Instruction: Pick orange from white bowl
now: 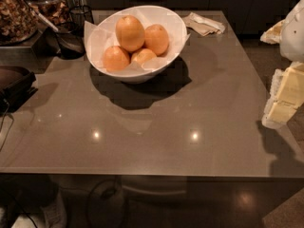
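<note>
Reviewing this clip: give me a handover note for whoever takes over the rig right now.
The gripper hangs at the right edge of the table, well away from the fruit.
The orange sits on top of three smaller oranges in the white bowl, near the table's far side.
Done: nothing, the orange is untouched.
Left: reach across, grasp it and lift it out.

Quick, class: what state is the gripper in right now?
State of the gripper: open; it is at the right edge of the table, well apart from the white bowl and the orange.
</note>
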Action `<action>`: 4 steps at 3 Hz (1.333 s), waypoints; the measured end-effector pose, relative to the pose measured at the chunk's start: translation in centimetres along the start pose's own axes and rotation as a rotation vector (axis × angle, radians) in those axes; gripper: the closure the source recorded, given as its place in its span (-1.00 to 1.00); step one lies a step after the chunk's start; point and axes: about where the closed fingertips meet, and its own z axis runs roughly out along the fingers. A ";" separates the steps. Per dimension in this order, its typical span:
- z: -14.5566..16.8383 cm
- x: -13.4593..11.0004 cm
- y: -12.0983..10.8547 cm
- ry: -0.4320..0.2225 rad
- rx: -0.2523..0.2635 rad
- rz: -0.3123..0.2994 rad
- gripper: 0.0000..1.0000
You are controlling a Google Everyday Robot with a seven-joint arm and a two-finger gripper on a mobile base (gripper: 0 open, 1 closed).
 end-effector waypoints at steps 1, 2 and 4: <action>0.0 0.0 0.0 0.000 0.000 0.000 -1.00; 0.4 -1.5 -1.4 -0.028 0.019 0.082 -1.00; 2.2 -6.7 -8.1 -0.014 0.022 0.250 -1.00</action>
